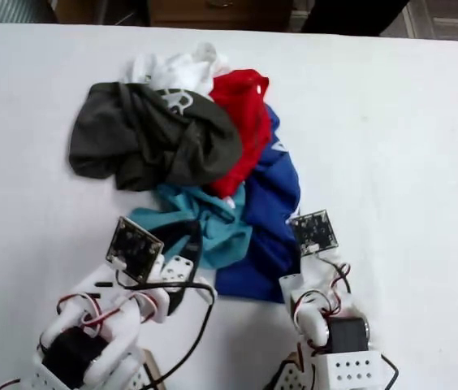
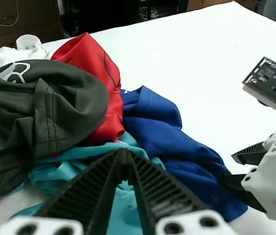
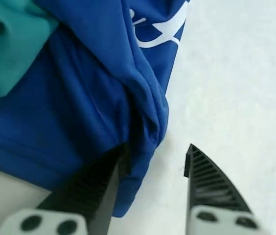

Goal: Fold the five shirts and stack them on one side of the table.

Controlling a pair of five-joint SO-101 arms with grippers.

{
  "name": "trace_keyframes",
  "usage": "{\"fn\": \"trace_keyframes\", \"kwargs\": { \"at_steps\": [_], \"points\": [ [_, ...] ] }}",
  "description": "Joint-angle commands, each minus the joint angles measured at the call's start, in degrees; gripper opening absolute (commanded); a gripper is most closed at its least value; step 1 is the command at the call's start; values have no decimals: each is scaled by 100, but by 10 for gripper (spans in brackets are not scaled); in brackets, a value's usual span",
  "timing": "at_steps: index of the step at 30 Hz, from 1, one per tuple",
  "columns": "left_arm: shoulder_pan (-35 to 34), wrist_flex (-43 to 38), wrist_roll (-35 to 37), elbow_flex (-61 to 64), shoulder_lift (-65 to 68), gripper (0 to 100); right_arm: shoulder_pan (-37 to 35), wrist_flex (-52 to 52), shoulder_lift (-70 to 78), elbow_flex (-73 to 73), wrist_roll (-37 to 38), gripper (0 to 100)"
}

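1. On the table point(image 1: 408, 122), the five shirts point(image 1: 172, 146) are lying crumpled together left of centre in the high view, none folded or stacked yet.
2. The blue shirt point(image 1: 271, 219) is stretching from 12 to 6 o'clock along the shirts' 3 o'clock side, nearest the right arm.
3. The teal shirt point(image 1: 213, 231) is bunching at their 6 o'clock.
4. The right gripper point(image 3: 155, 149) is standing open and holding nothing. It is straddling the blue shirt's edge, with the cloth spreading toward 10 o'clock from it.
5. The left gripper point(image 2: 125, 154) is hovering over the teal shirt, jaws meeting and seemingly empty.

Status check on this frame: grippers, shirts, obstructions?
Left gripper shut, over teal shirt. Right gripper open, straddling blue shirt edge. Shirts in one crumpled heap, none folded. Nothing blocking.
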Motion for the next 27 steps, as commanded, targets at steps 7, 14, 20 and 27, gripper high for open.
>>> {"fn": "trace_keyframes", "kwargs": {
  "at_steps": [7, 14, 20, 27],
  "points": [
    [114, -114, 79, -435, -9, 26, -13, 48, -57, 53, -9, 187],
    [44, -193, 26, -444, -9, 26, -13, 48, -57, 53, -9, 187],
    [35, -193, 53, -444, -9, 27, -13, 48, -57, 53, -9, 187],
    [-299, -97, 26, -435, -9, 27, -13, 48, -57, 53, -9, 187]
  ]
}}
